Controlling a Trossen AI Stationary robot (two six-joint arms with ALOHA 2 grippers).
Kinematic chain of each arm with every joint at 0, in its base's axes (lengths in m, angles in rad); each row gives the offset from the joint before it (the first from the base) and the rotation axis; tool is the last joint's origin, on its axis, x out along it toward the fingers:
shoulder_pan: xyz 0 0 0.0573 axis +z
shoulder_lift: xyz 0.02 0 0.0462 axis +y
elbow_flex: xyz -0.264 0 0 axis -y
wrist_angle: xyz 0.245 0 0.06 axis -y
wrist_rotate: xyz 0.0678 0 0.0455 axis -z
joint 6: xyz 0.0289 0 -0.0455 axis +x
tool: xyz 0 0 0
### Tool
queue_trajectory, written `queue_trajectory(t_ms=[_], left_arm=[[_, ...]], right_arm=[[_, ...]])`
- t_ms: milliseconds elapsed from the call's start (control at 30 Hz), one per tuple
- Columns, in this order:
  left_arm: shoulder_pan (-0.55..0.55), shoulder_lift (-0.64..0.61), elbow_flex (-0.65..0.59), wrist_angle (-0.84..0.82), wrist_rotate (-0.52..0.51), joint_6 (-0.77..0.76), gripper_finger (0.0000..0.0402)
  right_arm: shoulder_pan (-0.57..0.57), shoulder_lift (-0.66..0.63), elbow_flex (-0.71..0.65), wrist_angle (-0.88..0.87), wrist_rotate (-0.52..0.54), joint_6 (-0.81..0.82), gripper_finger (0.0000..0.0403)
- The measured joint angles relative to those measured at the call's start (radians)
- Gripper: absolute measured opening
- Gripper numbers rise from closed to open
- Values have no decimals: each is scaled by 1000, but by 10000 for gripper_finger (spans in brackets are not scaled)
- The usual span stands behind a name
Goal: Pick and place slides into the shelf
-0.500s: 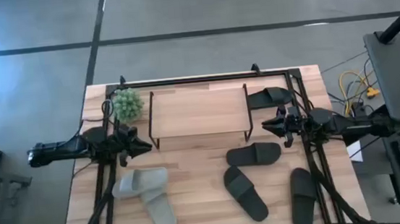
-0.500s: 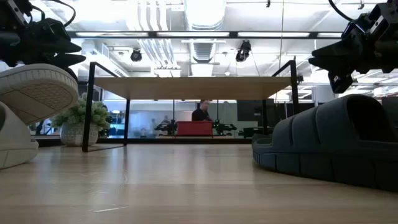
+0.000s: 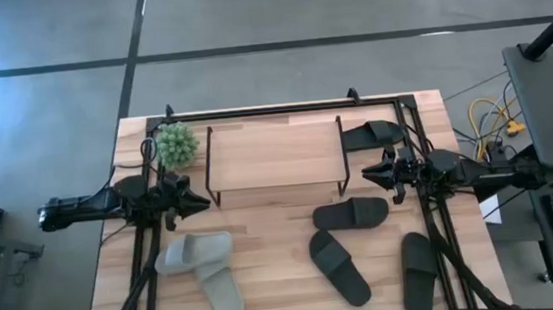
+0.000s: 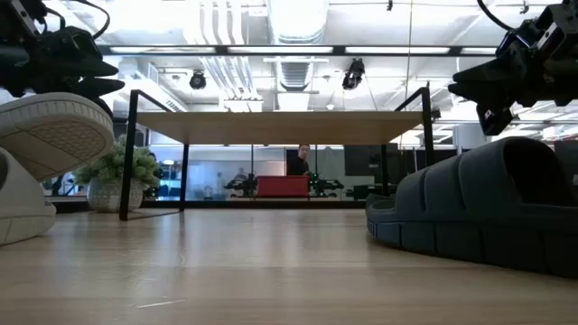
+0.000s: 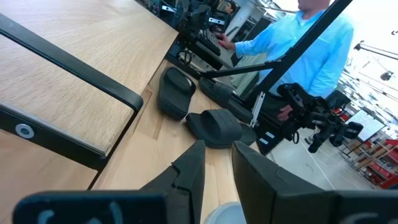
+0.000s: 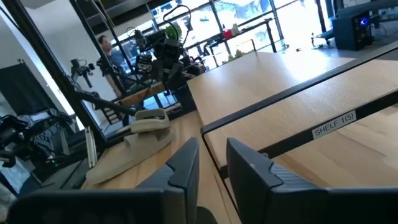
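Observation:
The shelf (image 3: pixel 275 161), a low wooden board on a black metal frame, stands at the table's far middle. Four black slides lie on the right half: one (image 3: pixel 373 134) beside the shelf's right end, one (image 3: pixel 352 213) in front of it, and two (image 3: pixel 338 266) (image 3: pixel 419 273) near the front edge. Two pale grey-green slides (image 3: pixel 195 250) (image 3: pixel 223 292) overlap at the near left, one propped up on the other (image 4: pixel 50 135). My left gripper (image 3: pixel 201 204) (image 5: pixel 217 149) hovers left of the shelf, narrowly open and empty. My right gripper (image 3: pixel 367 174) (image 6: pixel 212 146) hovers right of it, also narrowly open and empty.
A small potted plant (image 3: pixel 176 142) sits at the far left corner, next to the shelf. A black rail frame (image 3: pixel 282 108) edges the table. A person in a light blue shirt (image 5: pixel 311 43) stands beyond the right side. Bare wood lies between the two slide groups (image 3: pixel 275 255).

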Motion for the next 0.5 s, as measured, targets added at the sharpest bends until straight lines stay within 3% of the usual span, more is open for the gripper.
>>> queue_trajectory(t_ms=[500], left_arm=[[0,0,0,0,0,0,66]], right_arm=[[0,0,0,0,0,0,69]])
